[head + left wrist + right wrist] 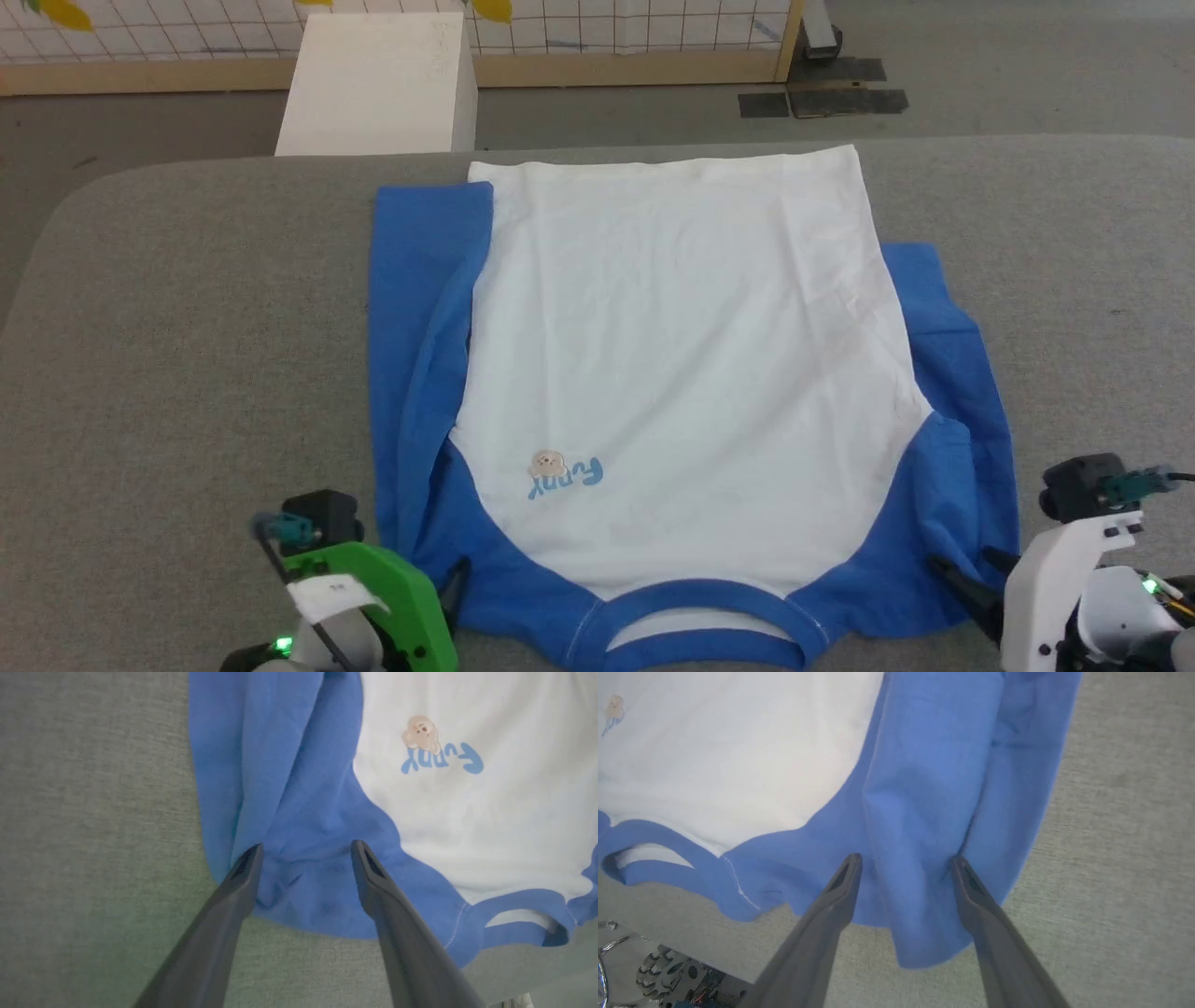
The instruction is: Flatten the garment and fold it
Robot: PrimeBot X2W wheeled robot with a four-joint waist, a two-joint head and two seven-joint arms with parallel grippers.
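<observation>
1 flat wht/blue garment (pixel 681 355), face-up

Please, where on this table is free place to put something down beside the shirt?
Free: the table left of the shirt, and the strip right of the shirt. Crowded: the near edge, where the open left gripper and right gripper stand over the blue shoulders; the hem nearly reaches the far edge.

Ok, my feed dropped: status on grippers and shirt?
Left gripper open, right gripper open, each over a blue shoulder. Garment flat, logo up. White box beyond table.
</observation>
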